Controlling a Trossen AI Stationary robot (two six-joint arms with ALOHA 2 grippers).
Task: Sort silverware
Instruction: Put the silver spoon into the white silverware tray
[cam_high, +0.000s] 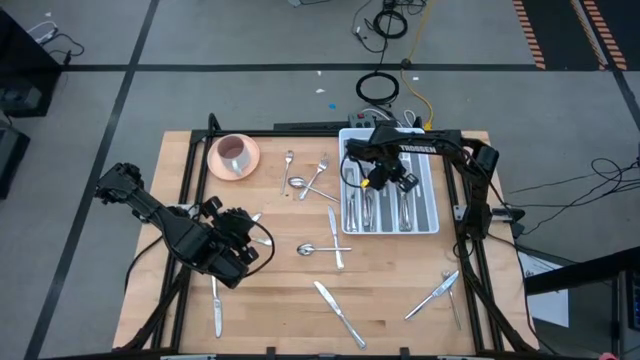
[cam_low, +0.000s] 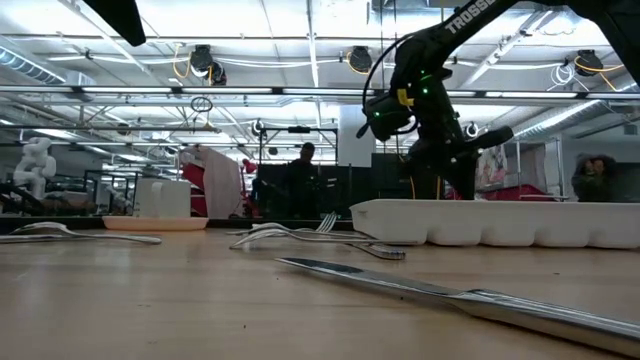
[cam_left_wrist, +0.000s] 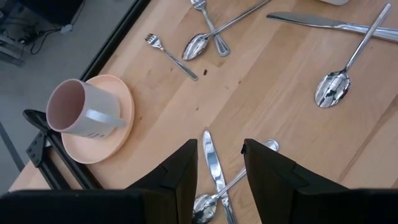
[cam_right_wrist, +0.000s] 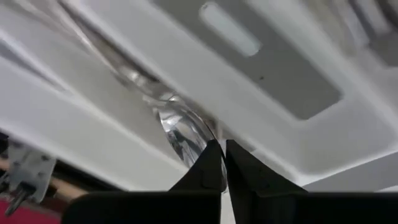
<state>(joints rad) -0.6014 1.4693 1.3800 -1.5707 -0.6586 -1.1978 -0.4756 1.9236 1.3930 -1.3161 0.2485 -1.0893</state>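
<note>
Silverware lies scattered over the wooden table: forks and a spoon (cam_high: 300, 183) near the middle, a knife (cam_high: 338, 312) toward the near edge. Several more pieces lie in the white tray (cam_high: 432, 200) at the far right. My right gripper (cam_right_wrist: 222, 152) hangs over the tray's middle to right compartments, shut, with a spoon (cam_right_wrist: 180, 134) at its fingertips. My left gripper (cam_left_wrist: 221, 165) hovers open above the table's left half. A knife (cam_left_wrist: 214, 168) and a spoon (cam_left_wrist: 205, 204) lie crossed on the wood below its gap, untouched. My right gripper has the spoon by the tip of its bowl (cam_right_wrist: 202, 142), pinched at the fingers' free ends. The fingers come steeply from above. The handle runs away from them along a tray compartment. I cannot tell whether the spoon rests on the tray.
A pink saucer with an upright cup stands at the far left corner. A spoon and a knife (cam_high: 332, 222) lie mid-table, and a fork and knife (cam_high: 435, 295) lie near the right edge. A black frame borders the table.
</note>
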